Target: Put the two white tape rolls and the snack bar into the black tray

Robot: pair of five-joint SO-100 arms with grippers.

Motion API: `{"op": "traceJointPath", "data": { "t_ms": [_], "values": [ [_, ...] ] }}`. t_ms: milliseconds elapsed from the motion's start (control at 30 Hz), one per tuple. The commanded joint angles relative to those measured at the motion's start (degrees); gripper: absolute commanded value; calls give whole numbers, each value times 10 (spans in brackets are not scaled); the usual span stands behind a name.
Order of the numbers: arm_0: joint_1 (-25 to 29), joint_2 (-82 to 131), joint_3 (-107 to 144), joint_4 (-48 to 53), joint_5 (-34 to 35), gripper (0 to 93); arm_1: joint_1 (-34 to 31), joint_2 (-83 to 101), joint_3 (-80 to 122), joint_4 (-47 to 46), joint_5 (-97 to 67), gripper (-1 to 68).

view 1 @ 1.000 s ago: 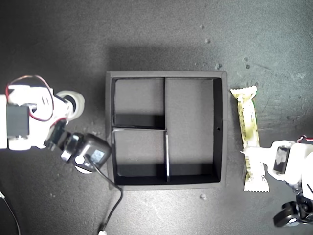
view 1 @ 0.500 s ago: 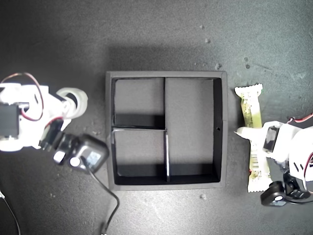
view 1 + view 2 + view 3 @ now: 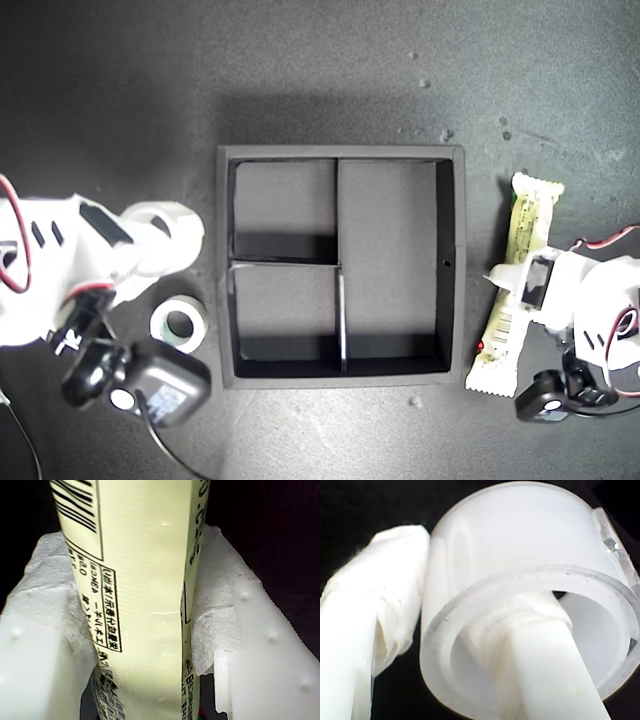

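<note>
Since both wrist views are filled by their loads, start there: my first gripper (image 3: 145, 630) is clamped on the snack bar (image 3: 145, 580), padded jaws pressing the wrapper from both sides, barcode end toward the camera. My second gripper (image 3: 470, 645) is clamped on the wider tape roll (image 3: 520, 580), one finger through the hole, the other against the outer wall.

Wider, in the exterior view: snack bar (image 3: 520, 270) sits at that view's right, just beside the black tray (image 3: 340, 153) but outside its wall. Over the last second it has gone from lying parallel to the tray wall to tilted, upper end swung away from the tray, lower end closer. I read that as the bar off the surface or dragged in the grip, not just touched.

At the exterior view's left, the wider roll (image 3: 170, 225) has shifted toward the tray with the arm, now near the tray's left wall. The arm's move has uncovered the smaller tape roll (image 3: 180, 322), lying flat on the table, free, near the tray's lower-left corner in that view.

All three tray compartments empty. Nothing delivered yet.

Meaning: both grasps look done, and both loads need carrying over the walls next. Bar fits only the long compartment, so it needs straightening first. Smaller roll needs a second trip.
</note>
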Motion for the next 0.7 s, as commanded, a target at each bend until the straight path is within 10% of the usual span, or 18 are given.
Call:
{"op": "traceJointPath", "data": {
  "t_ms": [0, 667],
  "values": [
    [-7, -31, -91, 25, 18, 0, -18, 5, -83, 69, -47, 29],
    [-58, -331, -381, 61, 81, 0, -2, -279, -652, 187, -178, 29]
  ]
}}
